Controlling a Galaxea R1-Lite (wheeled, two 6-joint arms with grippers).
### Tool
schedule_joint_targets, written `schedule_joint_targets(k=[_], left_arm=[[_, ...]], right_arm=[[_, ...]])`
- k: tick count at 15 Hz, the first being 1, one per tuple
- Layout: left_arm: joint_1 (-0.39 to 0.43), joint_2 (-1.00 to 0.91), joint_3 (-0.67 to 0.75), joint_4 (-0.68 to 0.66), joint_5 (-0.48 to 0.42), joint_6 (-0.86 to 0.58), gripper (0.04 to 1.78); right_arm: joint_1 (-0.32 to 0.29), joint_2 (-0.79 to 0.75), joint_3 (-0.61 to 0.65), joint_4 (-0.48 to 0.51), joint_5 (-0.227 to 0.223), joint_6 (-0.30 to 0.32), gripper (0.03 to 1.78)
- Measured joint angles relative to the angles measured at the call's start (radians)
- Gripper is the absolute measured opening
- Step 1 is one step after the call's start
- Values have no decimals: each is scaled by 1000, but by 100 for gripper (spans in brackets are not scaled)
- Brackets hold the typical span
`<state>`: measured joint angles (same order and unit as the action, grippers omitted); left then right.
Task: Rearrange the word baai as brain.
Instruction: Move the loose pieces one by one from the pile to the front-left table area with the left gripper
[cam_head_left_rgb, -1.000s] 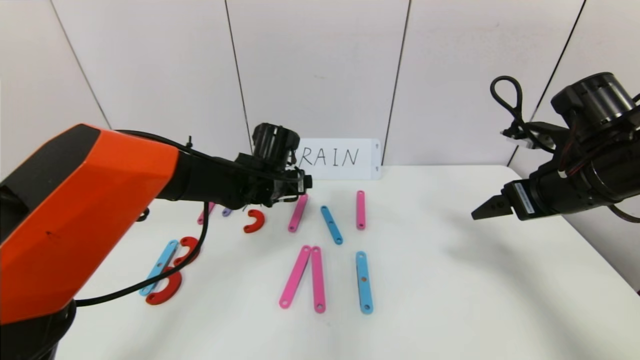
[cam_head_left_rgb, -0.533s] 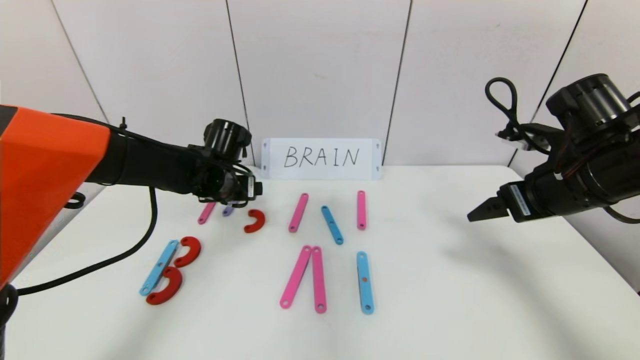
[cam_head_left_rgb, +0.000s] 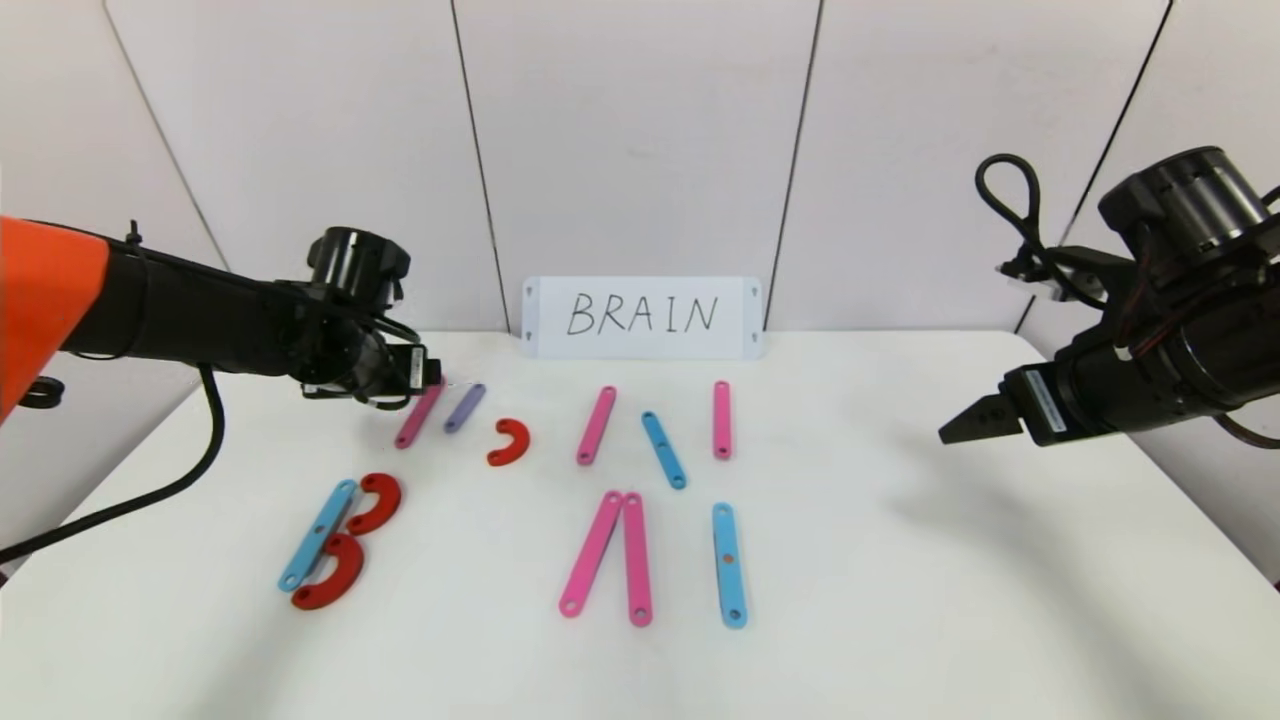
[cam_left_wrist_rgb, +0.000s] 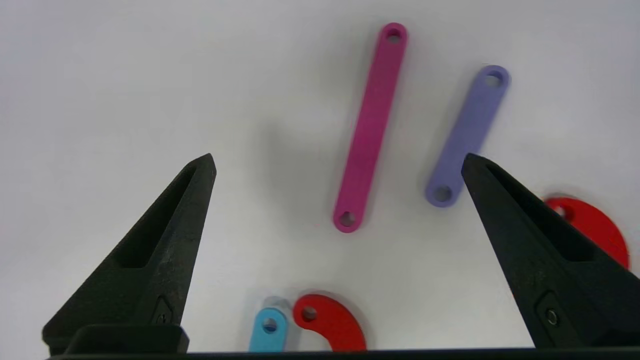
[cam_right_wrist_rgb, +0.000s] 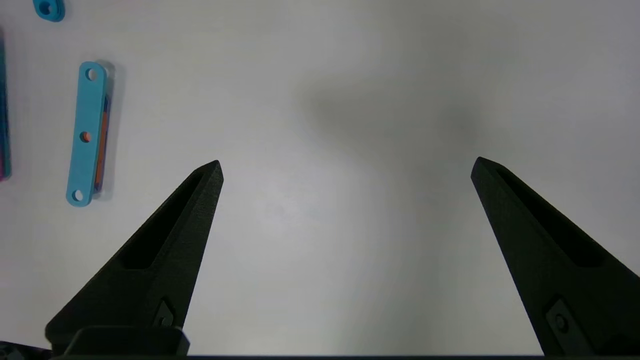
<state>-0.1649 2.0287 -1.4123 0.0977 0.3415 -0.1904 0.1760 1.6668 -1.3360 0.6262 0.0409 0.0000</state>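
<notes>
Flat holed plastic pieces lie on the white table (cam_head_left_rgb: 900, 600). A blue strip (cam_head_left_rgb: 317, 535) with two red curves (cam_head_left_rgb: 375, 502) forms a B at the front left. Behind lie a pink strip (cam_head_left_rgb: 419, 415), a purple strip (cam_head_left_rgb: 464, 408) and a loose red curve (cam_head_left_rgb: 510, 442). Two pink strips (cam_head_left_rgb: 610, 555) and a blue strip (cam_head_left_rgb: 728, 564) lie front centre. More strips (cam_head_left_rgb: 662, 450) lie behind them. My left gripper (cam_head_left_rgb: 432, 376) is open and empty, above the table just left of the pink strip (cam_left_wrist_rgb: 370, 125) and purple strip (cam_left_wrist_rgb: 467, 135). My right gripper (cam_head_left_rgb: 950, 428) is open and empty, over bare table at the right.
A white card (cam_head_left_rgb: 642, 317) with handwritten BRAIN leans on the wall at the back. The table's right edge runs near my right arm. A blue strip (cam_right_wrist_rgb: 87, 132) shows in the right wrist view.
My left arm has swung left and drawn back, from over the pink strip near the centre to the pieces at the back left. The card's B is uncovered. The right arm barely moved.
</notes>
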Motion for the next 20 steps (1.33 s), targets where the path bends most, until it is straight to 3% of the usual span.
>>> schedule_joint_targets(k=[9,20], left_arm=[[5,61,-13,-6,-15,-11,172],[26,93,-22,-7,-98,-9,172]], right_arm=[[-1,-2,0,-1,0,0,174],[2,1,0,0,0,0,174]])
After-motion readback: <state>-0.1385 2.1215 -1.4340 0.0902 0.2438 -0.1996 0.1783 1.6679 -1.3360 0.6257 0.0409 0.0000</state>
